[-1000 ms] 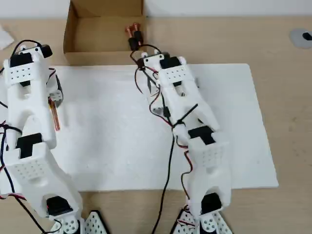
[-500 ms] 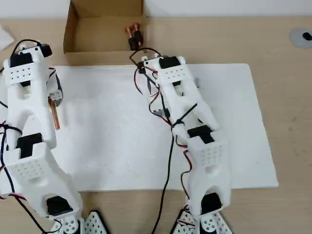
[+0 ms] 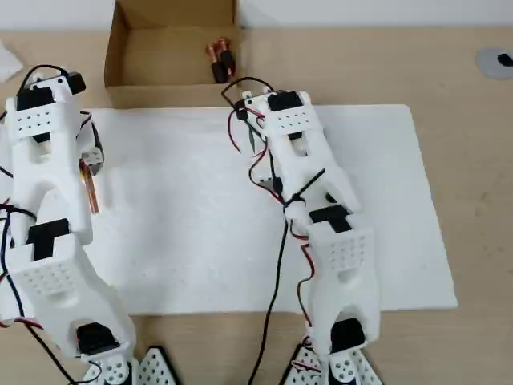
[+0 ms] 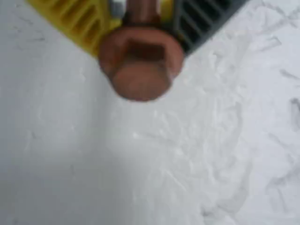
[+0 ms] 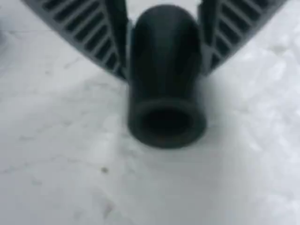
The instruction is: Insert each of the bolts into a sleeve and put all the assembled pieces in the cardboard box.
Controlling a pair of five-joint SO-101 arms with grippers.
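Note:
A copper bolt [image 4: 140, 63] sits head-out between the yellow and dark fingers of my left gripper [image 4: 140, 16], which is shut on it just above the white foam mat [image 4: 154, 164]. From above, that bolt [image 3: 90, 191] pokes out beside the left arm at the mat's left side. A black sleeve [image 5: 166, 101] is clamped in my right gripper [image 5: 164, 44], open end outward, low over the mat. The right arm [image 3: 290, 132] is near the mat's far edge, just short of the cardboard box [image 3: 120, 48]. Two assembled bolts and sleeves lie in the box's right corner.
The white mat [image 3: 176, 233] covers part of the wooden table. Loose black and red cables [image 3: 240, 120] hang around the right arm's wrist. A grey disc [image 3: 495, 60] lies at the far right of the table.
The right arm's wrist has shifted a little to the right, away from the box's corner, still holding the sleeve. The left arm has stayed put with the bolt.

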